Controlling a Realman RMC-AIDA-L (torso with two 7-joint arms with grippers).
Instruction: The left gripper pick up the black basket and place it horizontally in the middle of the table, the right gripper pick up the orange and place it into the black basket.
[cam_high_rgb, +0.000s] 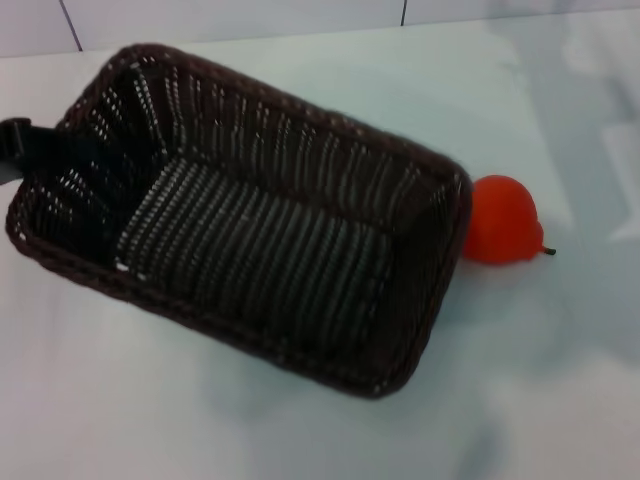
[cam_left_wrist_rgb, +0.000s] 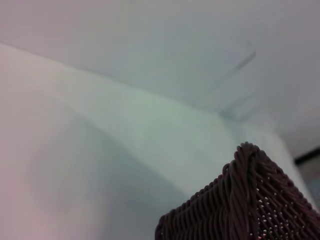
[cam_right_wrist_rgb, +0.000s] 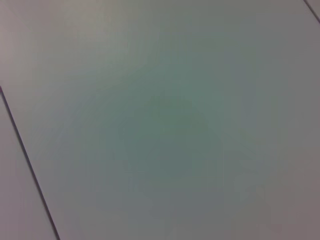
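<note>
Dark woven wicker black basket (cam_high_rgb: 250, 240) is skewed, with glossy white table (cam_high_rgb: 300, 430) beneath; light, stiff, best held by its braided rim. Left gripper (cam_high_rgb: 30, 150) at its left rim, grip state unclear. Matte orange (cam_high_rgb: 502, 220) touches the basket's right end.

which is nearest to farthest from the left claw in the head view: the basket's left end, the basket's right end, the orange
1. The black basket, left end: the left claw sits at that rim on the robot's left.
2. The basket's right end, toward the middle of the table.
3. The orange, just beyond the right end, on the robot's right.
</note>
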